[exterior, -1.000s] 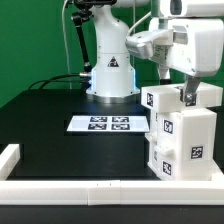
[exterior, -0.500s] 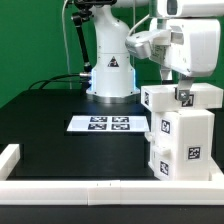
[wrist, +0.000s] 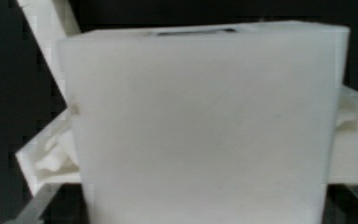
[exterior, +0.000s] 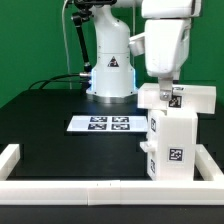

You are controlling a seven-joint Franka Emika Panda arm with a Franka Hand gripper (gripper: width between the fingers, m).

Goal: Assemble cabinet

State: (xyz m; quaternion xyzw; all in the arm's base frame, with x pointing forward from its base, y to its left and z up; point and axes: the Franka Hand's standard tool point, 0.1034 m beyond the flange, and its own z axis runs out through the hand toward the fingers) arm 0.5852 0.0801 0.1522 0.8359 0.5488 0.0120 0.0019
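in the exterior view the cabinet (exterior: 172, 135) is standing at about four o'clock on the black worktop (exterior: 60, 150), just inside the low white border rail (exterior: 80, 188), with the marker board (exterior: 108, 124) lying flat near it toward nine o'clock. the arm's wrist is hanging directly over the cabinet, and the gripper (exterior: 174, 97) is reaching down onto its upper part, where a tagged block is sitting across the top. the jaws are looking closed onto a part of the cabinet there, though only the near finger is showing against the top block, so the grip is a judgement rather than something plainly showing. the cabinet is looking like stiff, light moulded plastic with smooth faces, so it is likely to slip under a weak pinch and to tip if pushed high up; taking it across a thin wall or a narrow block edge seems safest. in the wrist view a broad white face of the cabinet (wrist: 202, 130) is filling nearly the whole picture, lying right against the camera, with smaller white parts peeking out at its sides; the jaws themselves are just showing at the bottom left and right edges here.
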